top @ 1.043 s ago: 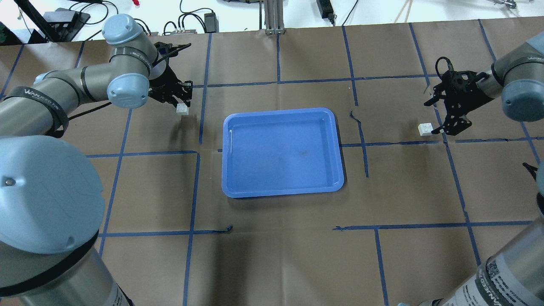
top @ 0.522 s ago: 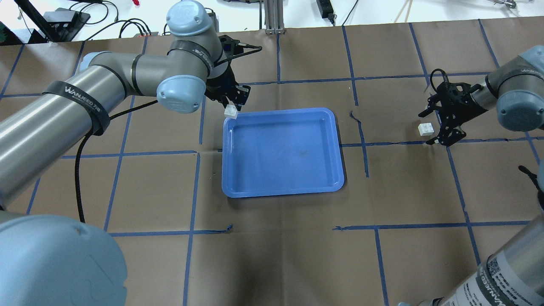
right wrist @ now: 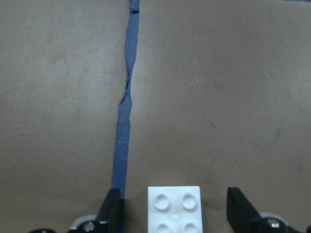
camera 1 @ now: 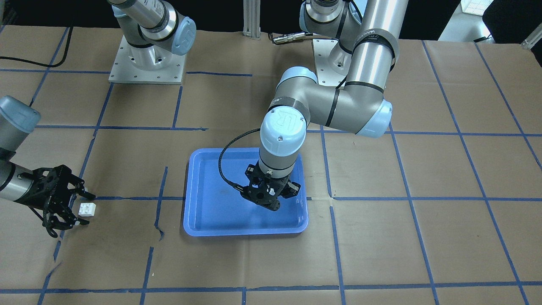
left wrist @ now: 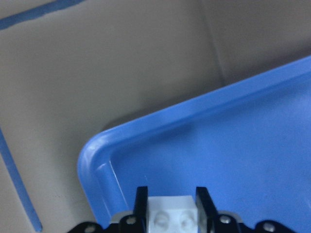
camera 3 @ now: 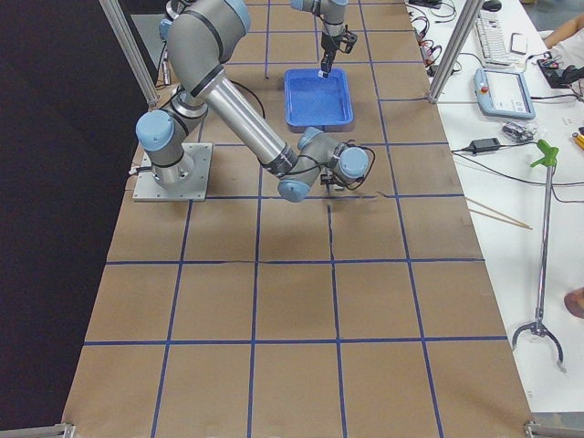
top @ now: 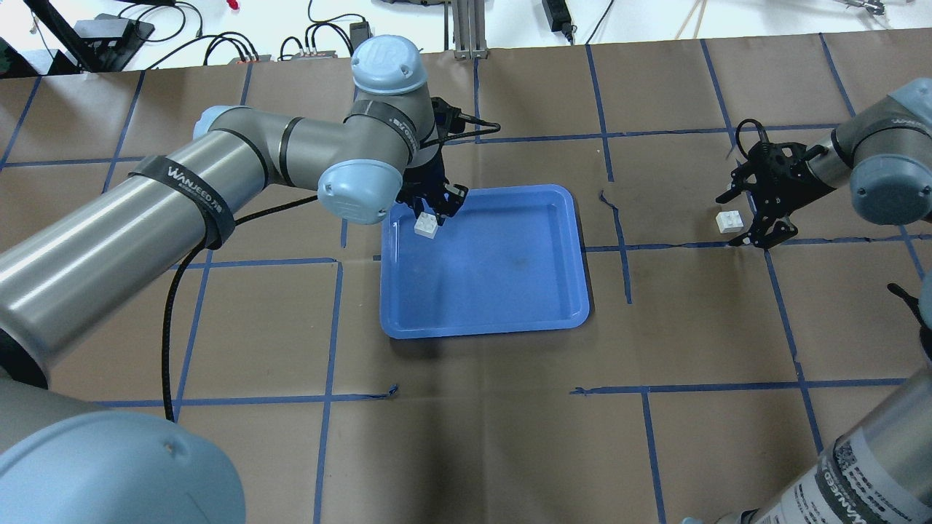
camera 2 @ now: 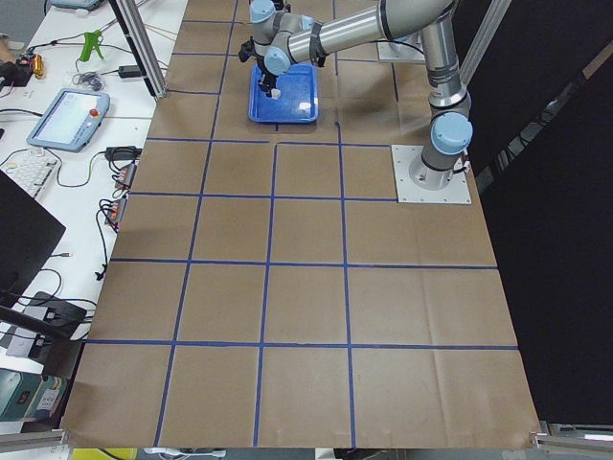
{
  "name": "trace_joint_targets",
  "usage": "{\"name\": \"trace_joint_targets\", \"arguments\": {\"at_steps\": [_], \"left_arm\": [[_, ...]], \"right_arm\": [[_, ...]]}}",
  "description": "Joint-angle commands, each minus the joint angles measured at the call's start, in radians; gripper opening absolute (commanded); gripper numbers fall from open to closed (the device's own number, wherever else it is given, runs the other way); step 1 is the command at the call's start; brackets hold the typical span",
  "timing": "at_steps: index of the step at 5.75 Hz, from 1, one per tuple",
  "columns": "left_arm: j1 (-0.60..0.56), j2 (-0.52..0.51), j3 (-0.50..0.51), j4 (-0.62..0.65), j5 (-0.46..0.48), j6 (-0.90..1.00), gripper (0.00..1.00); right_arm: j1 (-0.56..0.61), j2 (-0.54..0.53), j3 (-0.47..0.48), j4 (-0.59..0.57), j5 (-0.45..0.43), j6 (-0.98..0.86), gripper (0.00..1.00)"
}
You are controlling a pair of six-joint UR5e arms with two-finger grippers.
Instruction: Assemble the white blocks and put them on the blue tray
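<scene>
The blue tray lies mid-table and also shows in the front view. My left gripper is shut on a white block and holds it just above the tray's far left corner. The left wrist view shows this block pinched between the fingers over the tray's corner. My right gripper is open and low on the table, with the second white block between its spread fingers, untouched. That block shows studs-up in the right wrist view and in the front view.
The table is brown paper with a blue tape grid. Cables and power bricks lie on the white bench beyond the far edge, beside an aluminium post. The arm bases stand at the robot's side.
My left arm has carried its white block rightward, from left of the tray to over the tray's far left corner. My right gripper has edged in around the other block.
</scene>
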Motion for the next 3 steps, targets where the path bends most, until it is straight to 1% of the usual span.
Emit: {"name": "trace_joint_targets", "arguments": {"at_steps": [1,2,3], "left_arm": [[-0.023,-0.013,-0.001,0.003,0.026,0.436,0.16],[-0.023,-0.039,0.004,0.014,0.082,0.664,0.17],[-0.023,-0.049,-0.010,0.075,0.083,0.792,0.18]], "right_arm": [[0.000,-0.001,-0.002,-0.002,0.002,-0.002,0.63],[-0.011,-0.002,-0.006,0.000,0.002,-0.001,0.60],[-0.015,-0.002,-0.006,0.000,0.003,-0.001,0.56]]}}
